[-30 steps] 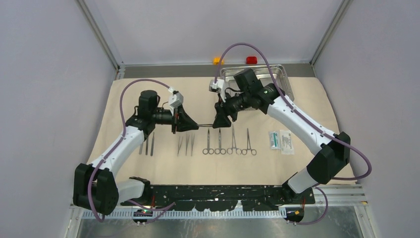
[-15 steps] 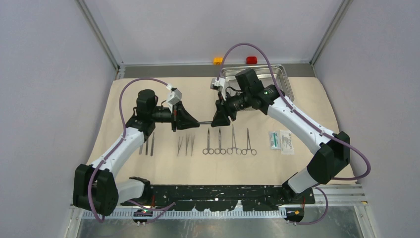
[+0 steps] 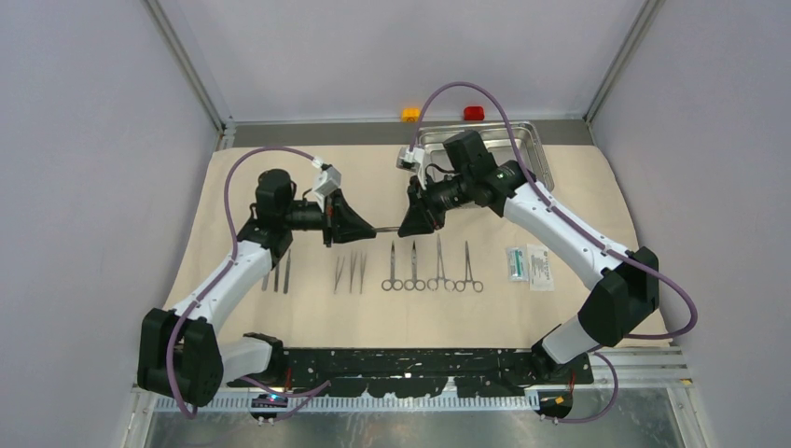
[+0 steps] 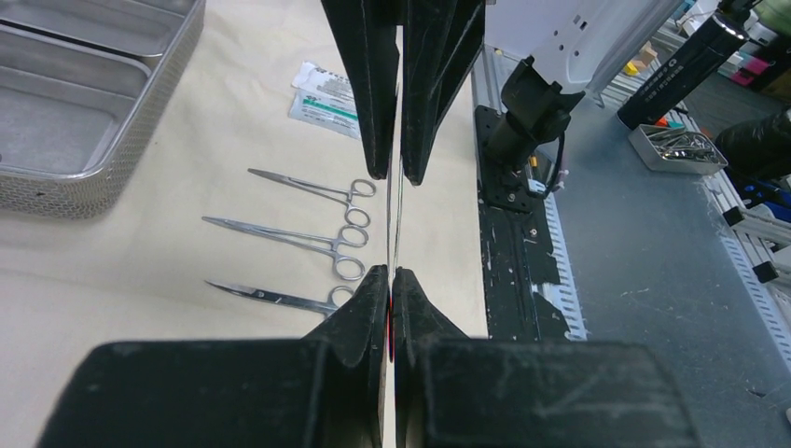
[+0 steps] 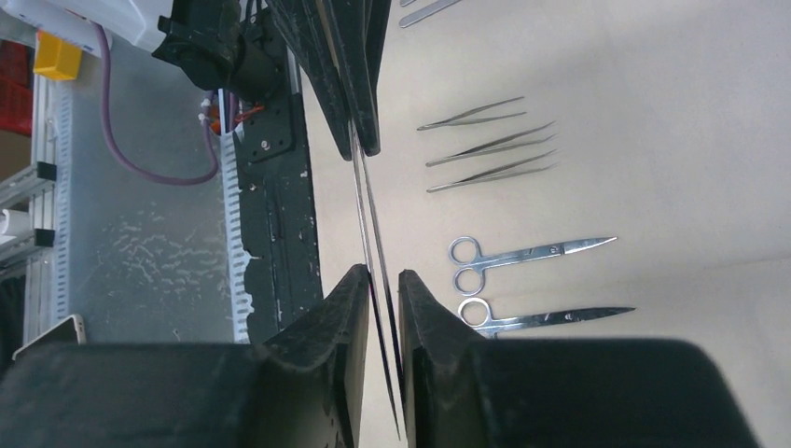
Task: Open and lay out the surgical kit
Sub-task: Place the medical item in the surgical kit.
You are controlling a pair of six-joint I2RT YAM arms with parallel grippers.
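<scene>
Starting at the near edge, the cloth (image 3: 466, 322) carries one row: three handles (image 3: 277, 271), three tweezers (image 3: 350, 273), two pairs of scissors, two clamps (image 3: 432, 266) and two packets (image 3: 530, 265), none touching the next kind. From above, their tips are too fine to make out.

Just beyond the row the grippers meet nose to nose above the cloth. The left gripper (image 4: 392, 276) is pressed together on one end of a held pair (image 3: 387, 230) of thin steel blades, which bridges across to the right gripper (image 5: 382, 280). The right fingers (image 5: 340, 317) stand narrowly apart, flanking the other end. I cannot tell whether they press the blades or only bracket them.

In the left wrist view the pair shows edge-on as a bare line. One pair of scissors is half hidden behind a finger, and the right gripper covers part of the packets.

Farther back, the tray (image 3: 536, 154) sits at the cloth's far edge, largely hidden under the right arm. An orange block (image 3: 409, 114) and a red block (image 3: 474, 113) lie past it by the back wall.
</scene>
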